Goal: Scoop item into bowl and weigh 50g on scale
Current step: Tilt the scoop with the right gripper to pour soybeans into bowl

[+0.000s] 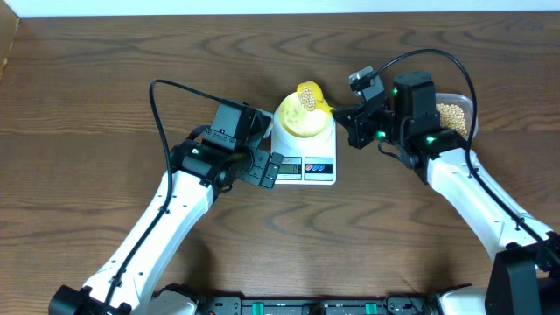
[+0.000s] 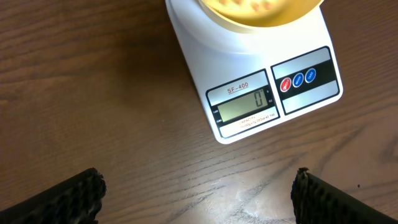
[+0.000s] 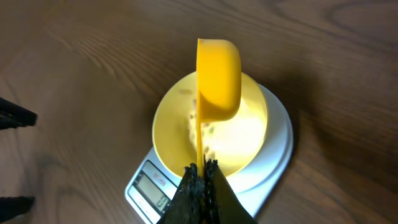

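- Beige beans [image 1: 308, 94] sit heaped in the scoop [image 3: 217, 78], which hangs tipped on its side right over the bowl [image 3: 163, 134]. A few specks seem to be falling into the bowl or already lying there.
- Bowl rests centred on the scale [image 2: 249, 68], whose display [image 2: 244, 107] reads zero. By my judgement the pour is only starting, and nearly the whole target weight is yet to go in.
- Right gripper [image 3: 200, 177] is clamped tight on the scoop's thin handle. The beans are out at the far end, ahead of its fingers and above the bowl.
- Left gripper [image 2: 198, 190] is spread wide and holds nothing. It hovers over the table [image 2: 93, 93] just left of the scale, with the beans well beyond its fingers.
- Tub [image 1: 453, 112], holding more beans, stands to the right behind the right arm, apart from the scale.
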`<action>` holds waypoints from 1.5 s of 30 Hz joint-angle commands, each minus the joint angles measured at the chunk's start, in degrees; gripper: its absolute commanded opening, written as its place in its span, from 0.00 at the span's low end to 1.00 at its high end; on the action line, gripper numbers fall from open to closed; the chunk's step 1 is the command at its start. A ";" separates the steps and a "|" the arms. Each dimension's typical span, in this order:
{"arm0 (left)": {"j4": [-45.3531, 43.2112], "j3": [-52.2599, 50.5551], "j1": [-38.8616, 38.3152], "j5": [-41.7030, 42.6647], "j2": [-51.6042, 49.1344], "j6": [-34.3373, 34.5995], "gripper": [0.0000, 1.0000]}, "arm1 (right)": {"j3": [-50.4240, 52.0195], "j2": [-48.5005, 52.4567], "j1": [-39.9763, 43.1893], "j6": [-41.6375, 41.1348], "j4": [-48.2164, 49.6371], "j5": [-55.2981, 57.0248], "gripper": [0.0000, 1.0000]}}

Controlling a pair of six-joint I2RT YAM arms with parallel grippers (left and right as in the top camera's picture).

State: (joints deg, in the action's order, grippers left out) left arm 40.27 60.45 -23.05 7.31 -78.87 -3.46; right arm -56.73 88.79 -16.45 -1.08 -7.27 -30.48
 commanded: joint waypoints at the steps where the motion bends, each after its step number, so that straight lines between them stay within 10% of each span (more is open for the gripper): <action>1: 0.13 0.00 -0.13 -0.31 0.20 -0.81 0.98 | -0.15 0.46 -0.33 3.28 0.02 2.08 0.01; 45: 0.13 0.00 -0.13 -0.31 0.20 -0.81 0.98 | -0.28 -4.28 -5.18 20.68 1.07 13.03 0.01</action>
State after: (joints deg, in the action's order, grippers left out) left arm 40.27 60.45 -23.05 7.31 -78.87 -3.46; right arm -56.73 86.48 -20.58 17.67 -6.17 -17.96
